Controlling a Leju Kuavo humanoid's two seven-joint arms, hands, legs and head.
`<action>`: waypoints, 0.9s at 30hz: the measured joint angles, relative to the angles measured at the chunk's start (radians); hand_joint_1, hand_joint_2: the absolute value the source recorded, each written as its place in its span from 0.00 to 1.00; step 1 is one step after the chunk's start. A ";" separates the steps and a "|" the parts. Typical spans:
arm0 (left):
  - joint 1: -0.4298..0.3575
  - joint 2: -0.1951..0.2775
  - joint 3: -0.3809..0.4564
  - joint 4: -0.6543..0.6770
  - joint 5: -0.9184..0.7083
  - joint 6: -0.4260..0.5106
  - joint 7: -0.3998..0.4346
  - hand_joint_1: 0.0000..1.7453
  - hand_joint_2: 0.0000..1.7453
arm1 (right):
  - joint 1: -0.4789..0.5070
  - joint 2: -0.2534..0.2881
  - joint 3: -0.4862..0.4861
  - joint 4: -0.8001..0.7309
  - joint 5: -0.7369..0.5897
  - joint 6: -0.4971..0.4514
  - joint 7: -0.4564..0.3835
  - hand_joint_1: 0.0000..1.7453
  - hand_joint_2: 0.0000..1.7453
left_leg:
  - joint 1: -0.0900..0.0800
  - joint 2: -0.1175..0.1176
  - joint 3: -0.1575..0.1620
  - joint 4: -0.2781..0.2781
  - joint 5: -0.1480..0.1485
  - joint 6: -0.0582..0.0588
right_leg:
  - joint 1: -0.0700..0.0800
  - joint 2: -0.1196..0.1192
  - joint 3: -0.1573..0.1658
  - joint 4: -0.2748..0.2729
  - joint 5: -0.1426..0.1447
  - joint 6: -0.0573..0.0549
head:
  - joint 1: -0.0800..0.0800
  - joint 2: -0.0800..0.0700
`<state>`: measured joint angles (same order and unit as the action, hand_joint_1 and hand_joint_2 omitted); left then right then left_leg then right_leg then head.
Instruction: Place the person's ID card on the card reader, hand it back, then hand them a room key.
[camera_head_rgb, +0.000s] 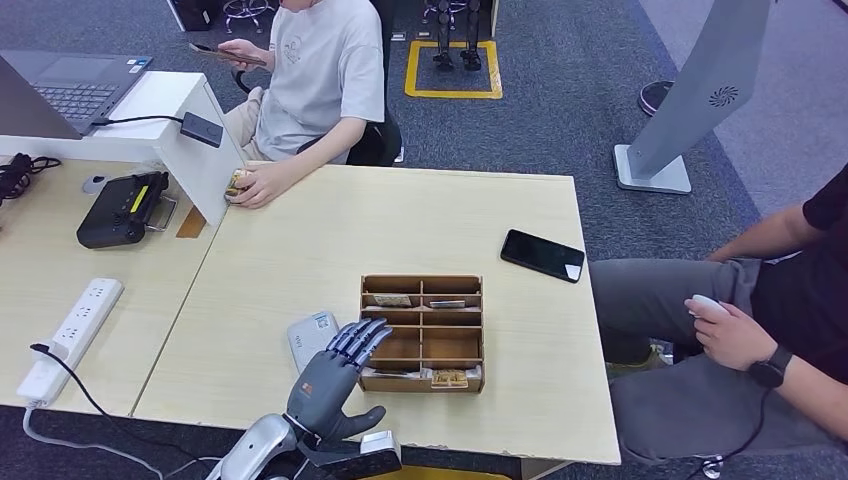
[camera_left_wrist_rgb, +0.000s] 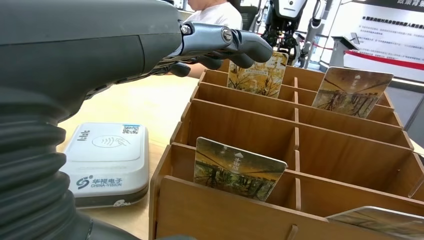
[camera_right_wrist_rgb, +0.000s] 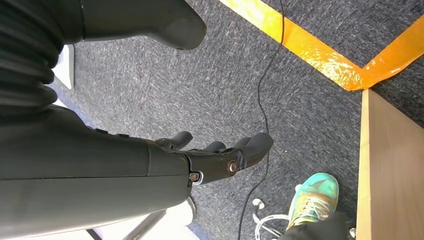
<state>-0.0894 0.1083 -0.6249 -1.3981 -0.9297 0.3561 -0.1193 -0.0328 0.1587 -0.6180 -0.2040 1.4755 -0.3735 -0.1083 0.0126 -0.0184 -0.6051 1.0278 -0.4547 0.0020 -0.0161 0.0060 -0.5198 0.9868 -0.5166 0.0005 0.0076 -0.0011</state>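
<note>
The left hand (camera_head_rgb: 335, 375) hovers spread and empty, partly covering the card reader (camera_head_rgb: 305, 338) — right hand (camera_right_wrist_rgb: 220, 157) hangs loose, holding nothing.

The left hand (camera_head_rgb: 335, 372) by the wooden card rack (camera_head_rgb: 421, 333) is dark grey with blue-tinted, segmented fingers (camera_head_rgb: 362, 335) and a thick grey thumb (camera_head_rgb: 358, 418). Its forearm (camera_head_rgb: 255, 450) is polished silver, with a boxy silver block at the wrist. From the left wrist, a grey ribbed cover (camera_left_wrist_rgb: 30, 165) and bright round screws (camera_left_wrist_rgb: 227, 35) show. The right hand (camera_right_wrist_rgb: 210, 160) is matt dark grey, with a silver screw (camera_right_wrist_rgb: 231, 166) at a finger hinge.
</note>
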 joint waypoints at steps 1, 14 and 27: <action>0.000 0.000 0.000 0.000 0.002 0.000 0.000 0.00 1.00 | 0.000 0.000 0.000 0.000 0.000 0.000 0.000 0.00 1.00 | 0.000 0.000 0.000 0.000 0.000 0.000 | 0.000 0.000 0.000 0.000 0.000 0.000 | 0.000 0.000; 0.000 -0.002 0.000 0.006 0.022 -0.015 0.004 0.00 1.00 | 0.000 0.000 0.013 -0.005 -0.010 0.015 -0.008 0.00 1.00 | 0.000 0.000 0.000 0.000 0.000 0.000 | 0.000 0.000 0.000 0.000 0.000 0.000 | 0.000 0.000; 0.000 -0.004 0.000 0.035 0.021 -0.012 0.004 0.00 1.00 | 0.000 0.000 0.024 -0.008 -0.016 0.013 0.003 0.00 1.00 | 0.000 0.000 0.000 0.000 0.000 0.000 | 0.000 0.000 0.000 0.000 0.000 0.000 | 0.000 0.000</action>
<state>-0.0893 0.1047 -0.6249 -1.3633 -0.9083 0.3446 -0.1148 -0.0324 0.1587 -0.5944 -0.2121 1.4600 -0.3601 -0.1053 0.0126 -0.0184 -0.6052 1.0278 -0.4547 0.0020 -0.0161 0.0060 -0.5199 0.9867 -0.5166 0.0005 0.0076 -0.0011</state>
